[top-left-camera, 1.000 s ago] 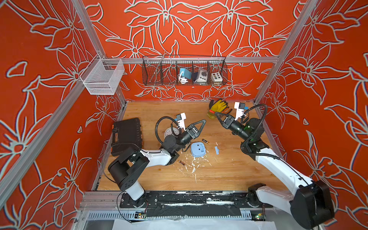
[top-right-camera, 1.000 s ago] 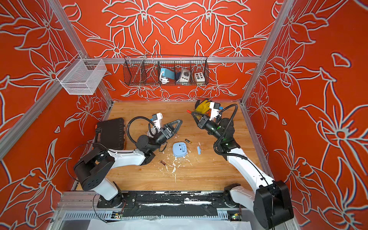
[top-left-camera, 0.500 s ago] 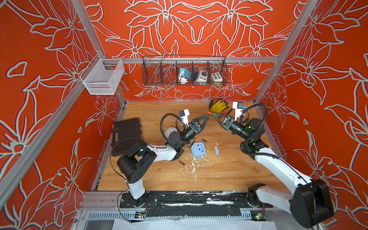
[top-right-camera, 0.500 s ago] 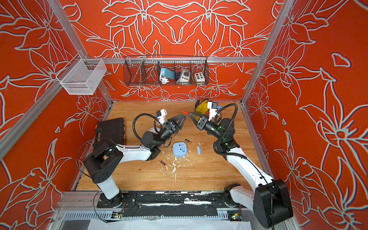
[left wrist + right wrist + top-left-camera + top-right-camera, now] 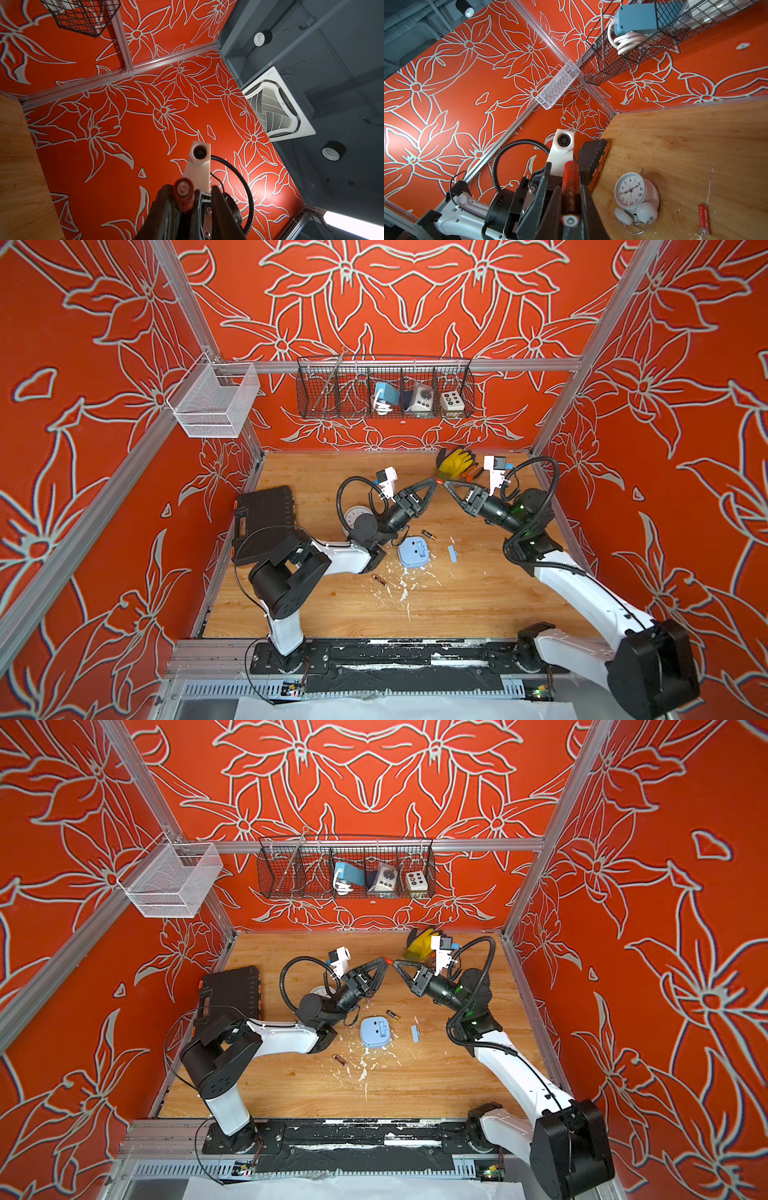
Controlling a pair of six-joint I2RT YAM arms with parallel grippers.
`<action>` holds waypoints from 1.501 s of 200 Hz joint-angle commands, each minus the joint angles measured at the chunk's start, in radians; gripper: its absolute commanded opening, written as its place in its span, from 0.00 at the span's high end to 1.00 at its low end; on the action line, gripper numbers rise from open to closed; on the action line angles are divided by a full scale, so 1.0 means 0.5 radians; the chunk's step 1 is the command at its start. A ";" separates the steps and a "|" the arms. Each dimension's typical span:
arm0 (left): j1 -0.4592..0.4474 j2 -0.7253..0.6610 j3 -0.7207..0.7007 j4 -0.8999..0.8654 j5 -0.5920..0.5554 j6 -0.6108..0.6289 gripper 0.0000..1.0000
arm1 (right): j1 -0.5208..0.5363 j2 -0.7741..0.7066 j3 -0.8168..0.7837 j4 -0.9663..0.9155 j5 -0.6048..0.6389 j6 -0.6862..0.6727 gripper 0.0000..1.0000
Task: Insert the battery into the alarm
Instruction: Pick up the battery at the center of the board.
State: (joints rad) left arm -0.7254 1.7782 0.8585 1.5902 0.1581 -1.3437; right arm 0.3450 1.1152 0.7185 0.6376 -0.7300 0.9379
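Observation:
A red battery (image 5: 439, 480) hangs in the air above the back of the table, and both grippers' tips meet on it. My right gripper (image 5: 445, 485) is shut along its length; the right wrist view shows the battery (image 5: 571, 182) clamped between the fingers. My left gripper (image 5: 434, 482) comes from the opposite side with its jaws drawn in on the free end, and the left wrist view shows the battery (image 5: 184, 190) end-on. The blue alarm (image 5: 412, 552) lies face down on the table below, its back compartment uncovered. Its small blue cover (image 5: 453, 553) lies beside it.
Two loose batteries (image 5: 429, 535) (image 5: 379, 580) lie near the alarm among white flecks. A white twin-bell clock (image 5: 633, 191) stands behind the left arm. A black case (image 5: 264, 518) sits at the left wall, a yellow glove (image 5: 455, 462) at the back, and wire baskets (image 5: 384, 389) hang above.
My left gripper has risen and swung right to meet the right gripper. Its jaws went from empty to closed in on the battery's free end. The right gripper kept its grip.

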 commanded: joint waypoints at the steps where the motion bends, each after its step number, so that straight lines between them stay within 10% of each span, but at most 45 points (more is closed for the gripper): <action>1: 0.006 -0.001 0.029 0.133 0.011 -0.012 0.76 | -0.009 -0.046 -0.030 -0.006 -0.050 -0.038 0.96; 58: 0.012 -0.024 -0.002 0.124 0.030 0.016 0.98 | -0.007 -0.071 -0.018 -0.094 -0.031 -0.098 0.95; 139: 0.097 -0.289 -0.184 -0.368 0.078 0.422 1.00 | -0.009 -0.223 0.036 -0.594 0.101 -0.436 0.40; 212: 0.171 -0.547 -0.219 -1.536 0.206 1.117 1.00 | -0.009 -0.304 0.038 -1.245 0.265 -0.832 0.38; 300: 0.148 -0.185 0.217 -2.639 0.276 1.535 1.00 | 0.061 -0.389 -0.230 -1.537 0.404 -0.946 0.38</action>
State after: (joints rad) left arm -0.6365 1.6348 0.8841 0.4999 0.3164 -0.6926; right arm 0.3614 0.9413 0.6296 -0.0868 -0.5587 0.4976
